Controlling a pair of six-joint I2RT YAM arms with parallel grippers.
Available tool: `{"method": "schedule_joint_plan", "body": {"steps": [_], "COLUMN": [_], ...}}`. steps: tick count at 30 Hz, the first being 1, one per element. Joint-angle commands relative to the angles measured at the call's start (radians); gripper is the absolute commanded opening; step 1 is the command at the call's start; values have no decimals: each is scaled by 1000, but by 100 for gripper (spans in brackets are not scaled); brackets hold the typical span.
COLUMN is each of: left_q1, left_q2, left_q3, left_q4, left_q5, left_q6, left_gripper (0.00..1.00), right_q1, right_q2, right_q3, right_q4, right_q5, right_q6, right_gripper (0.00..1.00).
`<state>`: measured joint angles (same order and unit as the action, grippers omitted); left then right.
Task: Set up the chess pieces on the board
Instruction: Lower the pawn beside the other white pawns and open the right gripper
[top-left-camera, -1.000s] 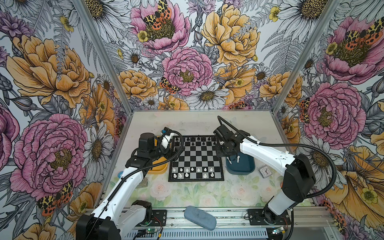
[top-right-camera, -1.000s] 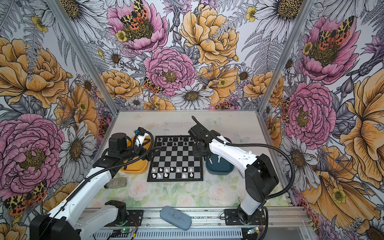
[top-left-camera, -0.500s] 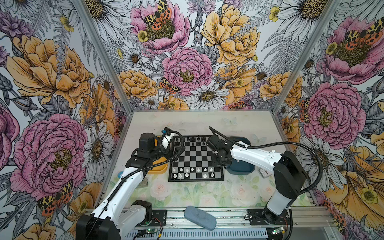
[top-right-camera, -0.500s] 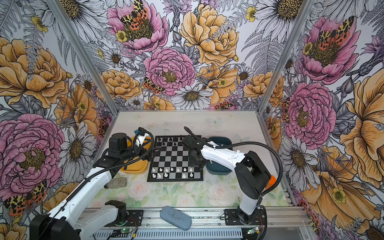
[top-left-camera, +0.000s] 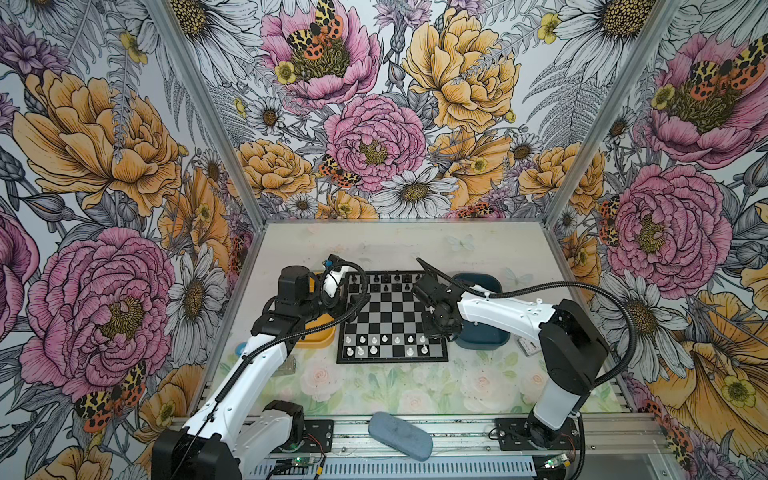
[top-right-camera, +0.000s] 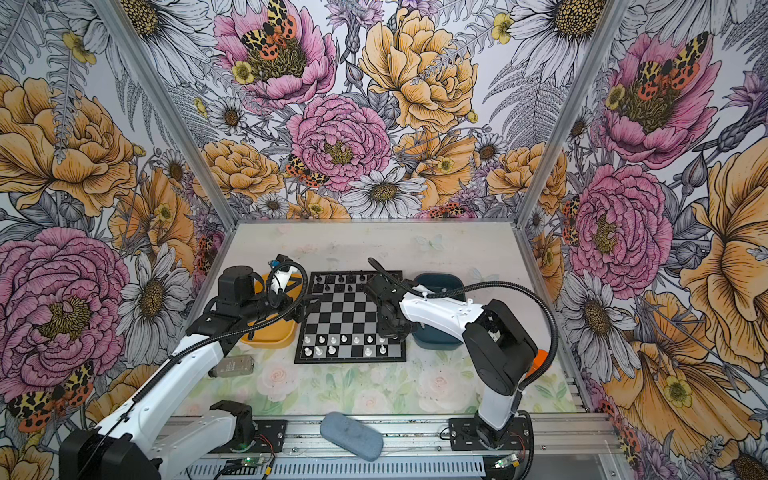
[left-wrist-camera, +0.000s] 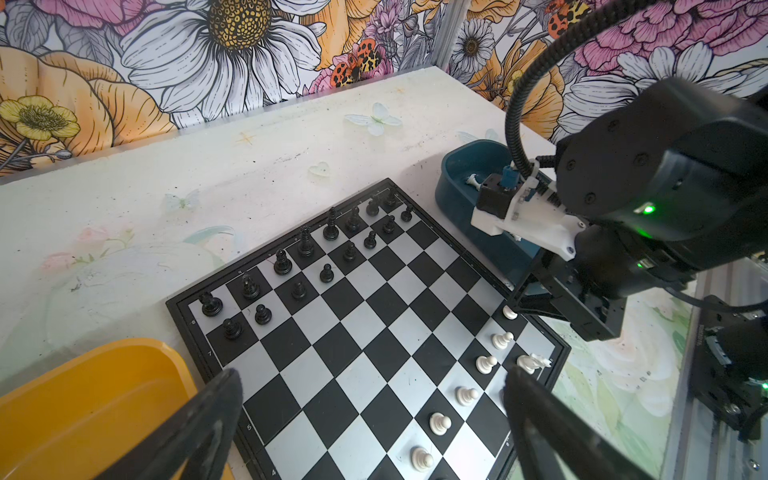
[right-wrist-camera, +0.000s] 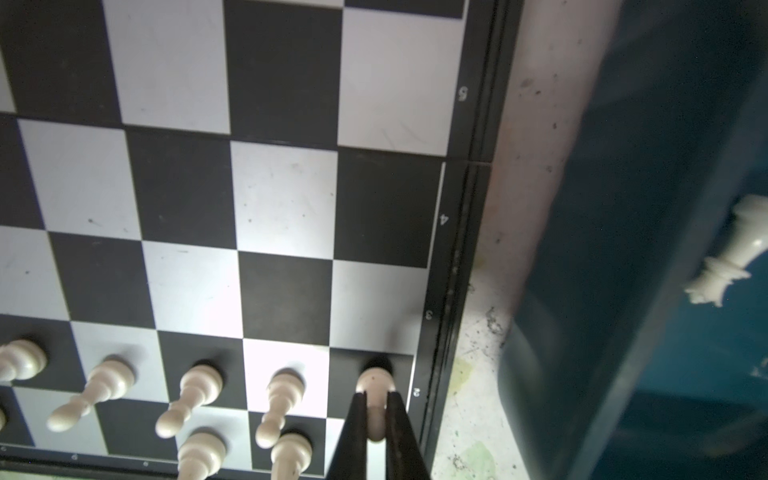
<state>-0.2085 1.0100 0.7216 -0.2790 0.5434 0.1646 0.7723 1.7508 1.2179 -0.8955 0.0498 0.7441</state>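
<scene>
The board (top-left-camera: 390, 309) lies mid-table in both top views, also the board (top-right-camera: 351, 316). White chess pieces (top-left-camera: 384, 340) stand in its two near rows. My right gripper (right-wrist-camera: 376, 415) is shut on a white pawn (right-wrist-camera: 375, 382), held over the black corner-side square beside the mark 2; whether its base touches I cannot tell. In a top view that gripper (top-left-camera: 437, 330) hides the pawn. My left gripper (left-wrist-camera: 374, 378) stands open and empty above the board's left part, next to the yellow tray (left-wrist-camera: 83, 407). It hangs at the board's left edge, the left gripper (top-left-camera: 347, 307).
Black chessmen (left-wrist-camera: 307, 249) fill the far rows. A blue tray (top-left-camera: 478, 338) right of the board holds a white piece (right-wrist-camera: 723, 257) lying down. A grey-blue pad (top-left-camera: 400, 435) rests on the front rail. A small clear object (top-right-camera: 232, 365) sits front left.
My right gripper has moved a little sideways over the board's right side and come down with the pawn. The left arm has stayed still.
</scene>
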Motion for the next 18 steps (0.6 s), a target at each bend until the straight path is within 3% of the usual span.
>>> {"method": "schedule_joint_plan", "body": {"steps": [1,18], "left_q1": [-5,-7], "left_q2": [-16,-17], "left_q3": [16,16], "left_q4": [40,38], "left_q5": [18,18], "left_q6": [3,2], "left_gripper": [99,99], "right_q1": [11,15], "right_q2": [13,30], "right_q3": [-6,-18], "right_q4": [23,23], "right_q5": [-7,-11], "right_q6": [16,25], "right_gripper": [0,0]}}
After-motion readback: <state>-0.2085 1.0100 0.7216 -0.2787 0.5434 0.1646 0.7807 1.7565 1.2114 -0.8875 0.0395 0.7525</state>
